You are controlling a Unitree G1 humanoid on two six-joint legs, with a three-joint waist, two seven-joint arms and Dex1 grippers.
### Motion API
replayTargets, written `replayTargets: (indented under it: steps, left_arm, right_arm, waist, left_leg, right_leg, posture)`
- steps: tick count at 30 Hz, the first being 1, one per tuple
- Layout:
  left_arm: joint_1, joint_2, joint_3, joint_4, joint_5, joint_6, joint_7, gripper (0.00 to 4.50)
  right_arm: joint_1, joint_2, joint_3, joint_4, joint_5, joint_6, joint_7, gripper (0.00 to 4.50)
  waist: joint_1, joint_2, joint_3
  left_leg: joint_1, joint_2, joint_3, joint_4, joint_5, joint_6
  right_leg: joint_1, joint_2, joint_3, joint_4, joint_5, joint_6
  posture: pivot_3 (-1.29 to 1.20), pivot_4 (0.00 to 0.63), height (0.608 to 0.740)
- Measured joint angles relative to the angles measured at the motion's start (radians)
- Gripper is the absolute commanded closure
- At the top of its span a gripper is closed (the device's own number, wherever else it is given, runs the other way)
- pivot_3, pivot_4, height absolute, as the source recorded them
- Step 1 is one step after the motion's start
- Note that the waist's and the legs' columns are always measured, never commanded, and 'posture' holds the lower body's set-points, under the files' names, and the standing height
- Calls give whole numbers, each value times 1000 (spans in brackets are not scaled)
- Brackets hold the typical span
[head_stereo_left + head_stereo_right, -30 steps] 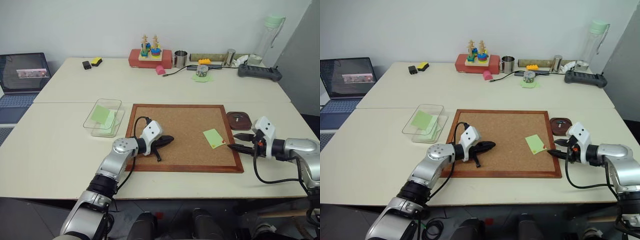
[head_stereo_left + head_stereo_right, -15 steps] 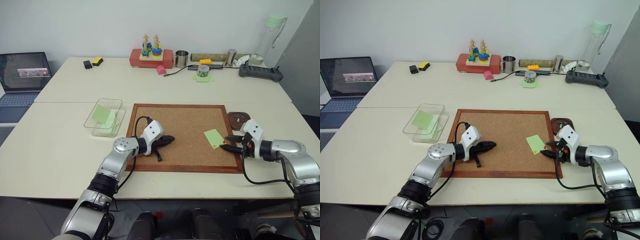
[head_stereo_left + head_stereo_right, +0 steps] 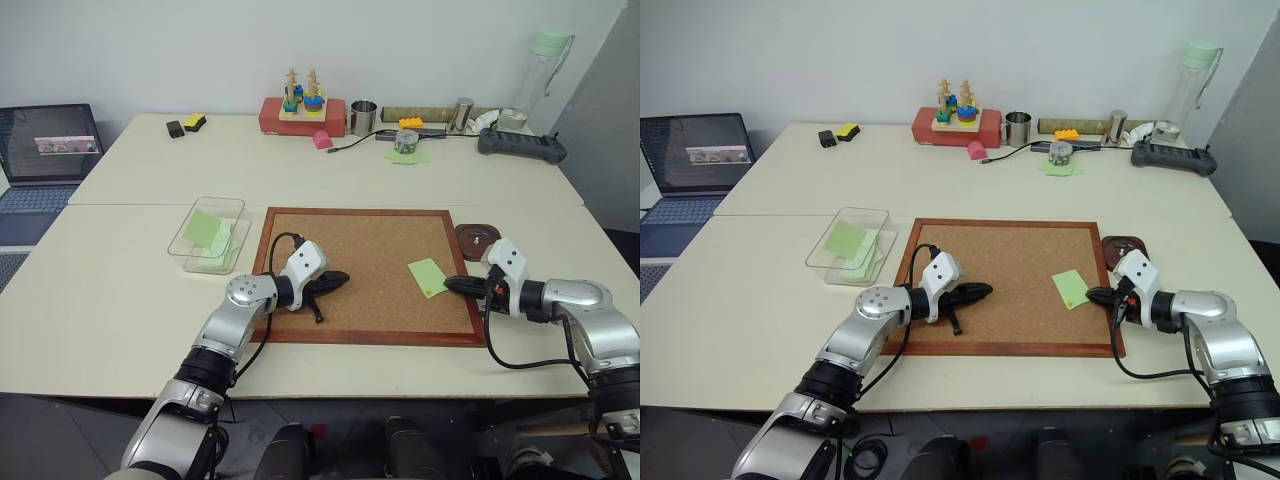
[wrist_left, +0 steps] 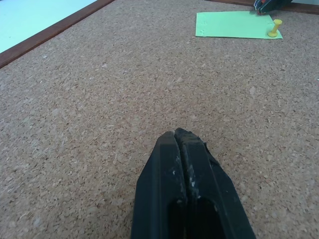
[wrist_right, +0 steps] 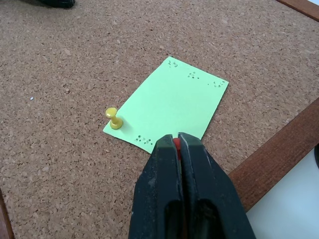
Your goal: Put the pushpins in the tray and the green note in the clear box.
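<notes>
The green note lies on the corkboard near its right side, with a yellow pushpin standing at one corner. My right gripper is shut at the note's near corner, where a red pushpin head shows between its fingers. My left gripper rests shut and empty on the corkboard's left part, well away from the note. Just past the board's right frame, behind my right gripper, sits the dark brown tray. The clear box stands left of the board with green paper inside.
The wood-framed corkboard fills the table's middle. A laptop sits far left. Along the back edge are a red toy block, a metal cup, a power strip and a bottle.
My right gripper moved left onto the note's near corner and closed there on the red pushpin. The left arm has not moved.
</notes>
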Motion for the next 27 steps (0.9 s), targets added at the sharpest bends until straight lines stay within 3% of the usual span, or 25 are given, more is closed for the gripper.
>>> replayTargets:
  steps: [16,27]
  left_arm:
    - [2,2,-9,-1,0,-2,0,4500]
    - [4,4,-14,-5,1,-8,-1,4500]
  right_arm:
    - [-44,18,-170,-39,204,228,-50,4484]
    - [-202,105,-172,237,22,120,-368,4484]
  waist:
    - [1,0,0]
    - [1,1,0]
  left_leg:
    - [-2,0,-1,-3,0,0]
    - [-2,0,0,-6,0,0]
  right_leg:
    - [2,-1,-1,-9,2,3]
    - [1,-1,0,-10,2,3]
  posture:
    - [0,150,740]
    - [0,150,740]
